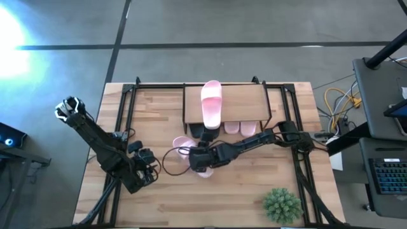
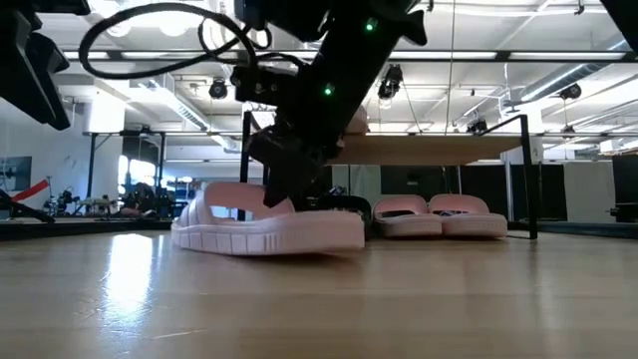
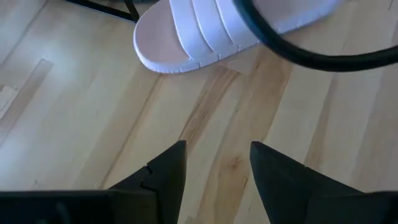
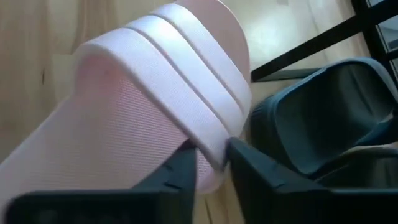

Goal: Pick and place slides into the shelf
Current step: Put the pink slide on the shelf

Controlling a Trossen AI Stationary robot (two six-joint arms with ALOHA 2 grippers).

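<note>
While shelf (image 1: 245, 102) holds 1 pink slide (image 1: 211, 104) (on top), right fingers (image 4: 211, 163) pinch another's strap (image 4: 180, 93); left fingers (image 3: 214, 180) released.

Right claw (image 4: 211, 163) apparently pinching; left claw (image 3: 214, 171) open.

Both arms are basically all matte black, chunky jointed segments. The left black arm (image 1: 105, 149) has a white-and-black cluster at its base end, the right black arm (image 1: 254, 141) shows small green indicator lights, and thick black cables loop off both wrists.
</note>
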